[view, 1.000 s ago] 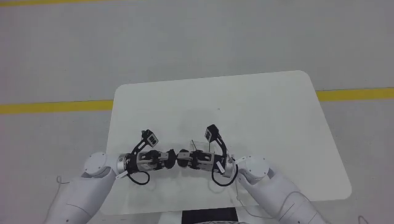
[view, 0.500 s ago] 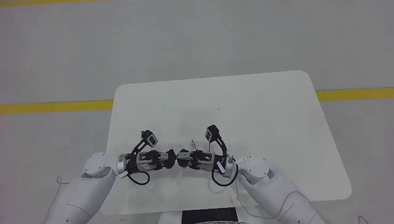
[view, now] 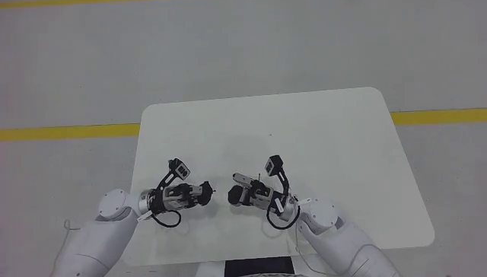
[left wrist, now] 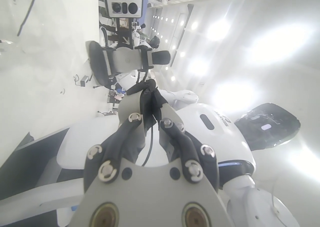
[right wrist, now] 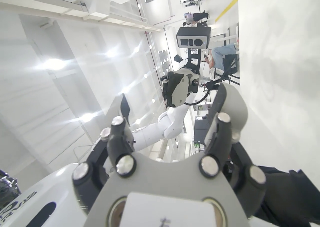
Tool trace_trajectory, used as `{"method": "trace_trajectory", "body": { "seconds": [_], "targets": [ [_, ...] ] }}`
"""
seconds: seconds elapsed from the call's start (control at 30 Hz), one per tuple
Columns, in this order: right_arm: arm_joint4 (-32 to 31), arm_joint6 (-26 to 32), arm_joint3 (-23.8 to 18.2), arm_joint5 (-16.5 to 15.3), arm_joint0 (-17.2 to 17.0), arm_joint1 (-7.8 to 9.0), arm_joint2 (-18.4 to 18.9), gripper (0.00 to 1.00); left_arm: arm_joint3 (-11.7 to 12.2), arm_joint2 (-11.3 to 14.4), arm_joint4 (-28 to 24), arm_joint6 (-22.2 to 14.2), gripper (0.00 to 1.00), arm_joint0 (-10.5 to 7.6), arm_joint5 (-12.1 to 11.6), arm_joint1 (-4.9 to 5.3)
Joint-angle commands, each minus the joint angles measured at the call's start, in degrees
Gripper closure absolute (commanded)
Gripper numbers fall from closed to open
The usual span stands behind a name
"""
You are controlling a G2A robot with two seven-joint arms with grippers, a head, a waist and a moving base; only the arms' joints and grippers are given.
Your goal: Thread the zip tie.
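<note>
Two grippers sit over the near part of the table, facing each other with a clear gap between them. The left gripper [left wrist: 147,89] has its fingers pressed together at the tips. Dark, ragged material shows where they meet, and I cannot tell whether that is their own padding or something nipped there. The right gripper [left wrist: 127,58] stands wide open, its fingers [right wrist: 225,102] spread with nothing between them. Out past it, a thin black zip tie [left wrist: 31,7] with a small head at one end lies flat in a gentle curve on the white table [view: 342,140], well apart from both grippers.

As I judge it, threading proper is not under way. The tie lies loose and unlooped, so the step in hand is getting hold of it. The next move calls for the open right gripper to go to the strip and pinch it near one end, a fiddly pick since it lies flat. The other gripper would then take the far end, so the tail's tip can be lined up squarely with the slot in the head.
</note>
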Motion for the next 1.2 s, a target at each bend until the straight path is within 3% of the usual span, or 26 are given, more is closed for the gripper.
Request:
{"method": "trace_trajectory", "body": {
  "seconds": [0.0, 0.23, 0.3, 0.33, 0.4, 0.53, 0.67, 0.83, 1.07, 1.17],
  "targets": [
    [-0.04, 0.12, 0.0, 0.06, 0.05, 0.0, -0.01, 0.0, -0.02, 0.01, 0.0, 0.01, 1.0, -0.01, 0.03, -0.01],
    [-0.04, 0.12, 0.0, 0.06, 0.05, 0.0, -0.01, 0.0, -0.02, 0.01, 0.0, 0.01, 1.0, -0.01, 0.03, -0.01],
    [-0.04, 0.12, 0.0, 0.06, 0.05, 0.0, -0.01, 0.0, -0.1, 0.27, 2.47, 0.15, 1.0, -0.2, -1.64, 0.02],
    [-0.04, 0.12, 0.0, 0.06, 0.05, 0.0, -0.01, 0.0, 0.65, -0.15, 3.51, 0.24, 1.0, -0.24, -4.27, 0.04],
    [-0.04, 0.12, 0.0, 0.06, 0.05, 0.0, -0.01, 0.0, 0.77, -1.56, 4.58, 0.52, 1.0, -0.16, -4.27, -0.02],
    [-0.04, 0.12, 0.0, 0.06, 0.05, 0.0, -0.01, 0.0, -0.76, -6.53, 11.9, 0.96, 1.0, 1.38, -4.27, -0.63],
    [-0.04, 0.12, 0.0, 0.06, 0.05, 0.0, -0.01, 0.0, -3.89, -12.25, 17.17, 0.35, 1.0, 3.74, -4.27, -2.45],
    [-0.04, 0.12, 0.0, 0.06, 0.05, 0.0, -0.01, 0.0, -4.65, -17.77, 21.01, -0.61, 1.0, 4.93, -4.27, -5.57],
    [-0.04, 0.12, 0.0, 0.06, 0.05, 0.0, -0.01, 0.0, -5.15, -21.59, 23.09, -2.17, 1.0, 5.33, -4.27, -10.25],
    [-0.04, 0.12, 0.0, 0.06, 0.05, 0.0, -0.01, 0.0, -5.22, -21.68, 22.15, -2.17, 1.0, 5.5, -4.27, -10.94]
  ]
}}
